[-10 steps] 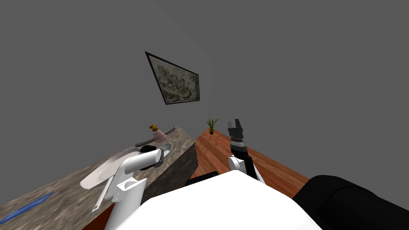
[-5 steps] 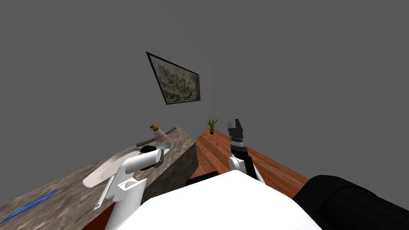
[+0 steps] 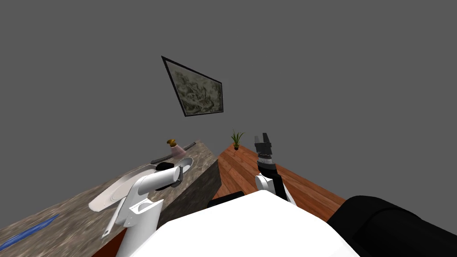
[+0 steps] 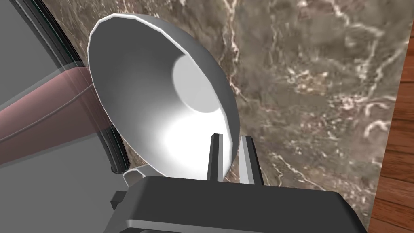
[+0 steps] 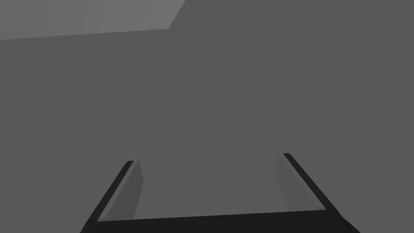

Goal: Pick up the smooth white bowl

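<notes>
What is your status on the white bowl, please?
Left claw shut on white bowl at its rim, above the counter. Right claw open, off the counter. Pink bottle close beside the bowl; mind it when lifting.

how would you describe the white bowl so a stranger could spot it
On the brown marbled counter, near its end by the wood floor, the left gripper pinches the rim of a smooth white bowl. Unlike the wide flat plate beside it and the pink bottle beyond, it is small, deep and steep-sided.

a pink, perhaps glass, bottle (image 3: 178, 151) stands on the marbled counter (image 3: 203, 157), a plant (image 3: 236, 138) beyond it.
</notes>
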Controlling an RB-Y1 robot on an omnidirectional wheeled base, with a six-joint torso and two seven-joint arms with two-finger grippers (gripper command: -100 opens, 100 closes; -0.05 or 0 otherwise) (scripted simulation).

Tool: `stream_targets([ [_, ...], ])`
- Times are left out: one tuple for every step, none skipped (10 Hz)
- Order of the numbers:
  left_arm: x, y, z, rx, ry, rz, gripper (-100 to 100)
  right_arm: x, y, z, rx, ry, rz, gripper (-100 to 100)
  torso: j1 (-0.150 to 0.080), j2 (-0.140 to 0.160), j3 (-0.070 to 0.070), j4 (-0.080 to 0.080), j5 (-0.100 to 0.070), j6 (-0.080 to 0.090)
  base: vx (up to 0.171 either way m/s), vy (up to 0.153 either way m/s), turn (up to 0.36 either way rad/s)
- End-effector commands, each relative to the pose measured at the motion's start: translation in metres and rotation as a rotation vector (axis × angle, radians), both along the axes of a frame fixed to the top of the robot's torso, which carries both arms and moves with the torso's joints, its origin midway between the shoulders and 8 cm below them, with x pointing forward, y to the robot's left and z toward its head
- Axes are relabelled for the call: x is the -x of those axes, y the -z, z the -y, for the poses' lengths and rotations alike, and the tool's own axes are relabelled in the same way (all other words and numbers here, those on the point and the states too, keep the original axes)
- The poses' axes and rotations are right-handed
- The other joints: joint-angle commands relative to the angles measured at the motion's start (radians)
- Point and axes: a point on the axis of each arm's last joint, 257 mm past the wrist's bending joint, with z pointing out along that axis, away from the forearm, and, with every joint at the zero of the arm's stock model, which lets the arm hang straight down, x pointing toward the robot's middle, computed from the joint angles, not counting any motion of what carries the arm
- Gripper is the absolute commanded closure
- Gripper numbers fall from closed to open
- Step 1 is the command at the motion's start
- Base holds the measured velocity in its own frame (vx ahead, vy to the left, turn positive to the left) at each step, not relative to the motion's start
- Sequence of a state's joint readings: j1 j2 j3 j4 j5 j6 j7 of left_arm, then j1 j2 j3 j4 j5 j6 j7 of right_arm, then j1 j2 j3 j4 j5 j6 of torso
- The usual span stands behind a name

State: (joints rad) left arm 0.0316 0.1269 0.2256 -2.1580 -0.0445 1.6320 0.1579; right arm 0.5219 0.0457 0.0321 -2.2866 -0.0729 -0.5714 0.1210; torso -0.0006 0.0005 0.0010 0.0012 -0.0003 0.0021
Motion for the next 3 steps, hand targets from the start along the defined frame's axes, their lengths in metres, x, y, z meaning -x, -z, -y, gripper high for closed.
stream_targets([
  [0.0036, -0.0061, 0.0017, 0.001, -0.002, -0.001, 100, 0.0000, 0.0000, 0.0000, 0.000, 0.000, 0.000, 0, 0.000, 0.000, 0.000, 0.000, 0.000, 0.000, -0.007, -0.003, -0.005],
  [0.0015, -0.0033, 0.0019, 0.001, 0.000, 0.000, 100, 0.0000, 0.0000, 0.0000, 0.000, 0.000, 0.000, 0, 0.000, 0.000, 0.000, 0.000, 0.000, 0.000, 0.000, 0.000, 0.000],
  [0.0022, -0.0033, 0.0022, 0.001, 0.000, -0.002, 0, 0.0000, 0.0000, 0.0000, 0.000, 0.000, 0.000, 0, 0.000, 0.000, 0.000, 0.000, 0.000, 0.000, 0.000, 0.000, 0.000],
])
